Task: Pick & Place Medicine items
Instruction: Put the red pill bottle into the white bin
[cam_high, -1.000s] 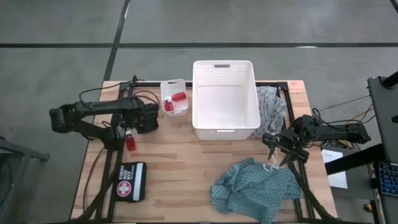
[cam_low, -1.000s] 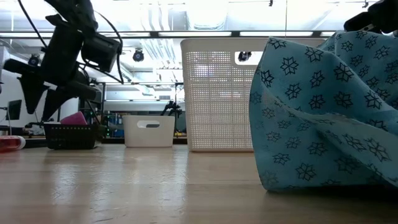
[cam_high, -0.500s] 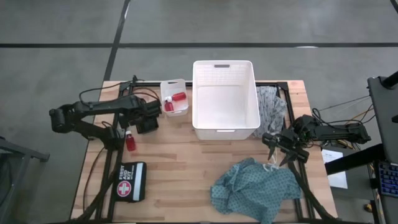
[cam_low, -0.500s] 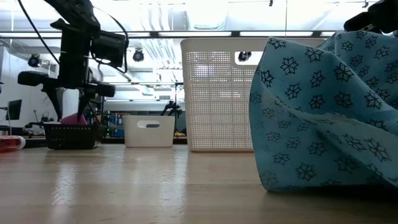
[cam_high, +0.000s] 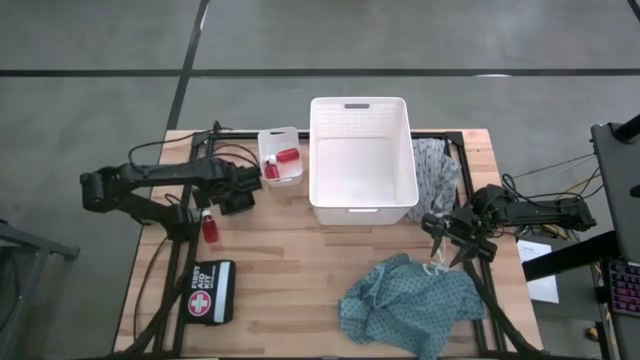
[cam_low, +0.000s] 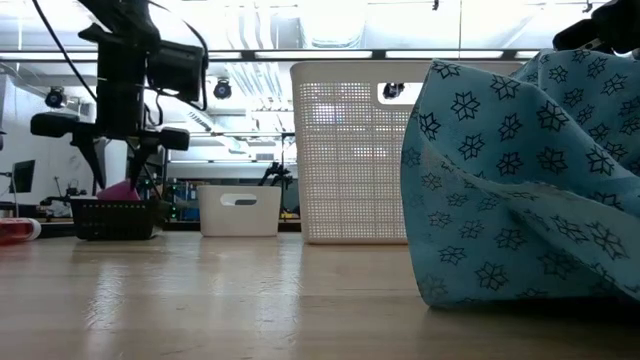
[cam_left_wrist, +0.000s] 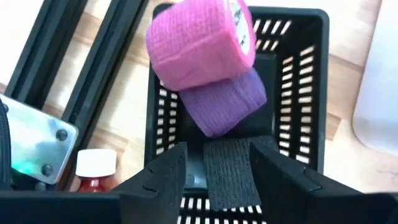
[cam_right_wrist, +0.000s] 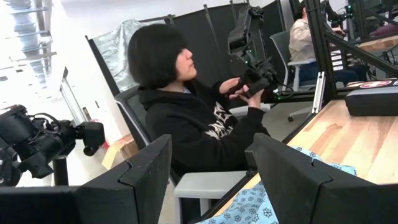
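Beneath left end effector (cam_left_wrist: 214, 171), pink roll (cam_left_wrist: 199, 43), purple roll (cam_left_wrist: 227, 102)

Right gripper (cam_right_wrist: 208, 186): two dark fingers spread apart, nothing between them.
Teal patterned cloth (cam_right_wrist: 261, 202): on the wooden table (cam_right_wrist: 348, 140), just past the fingers.
Person (cam_right_wrist: 186, 124): seated beyond the table's edge in a black hoodie, holding a dark control handle (cam_right_wrist: 252, 81).
Second person (cam_right_wrist: 305, 31): seated farther back, behind the first.
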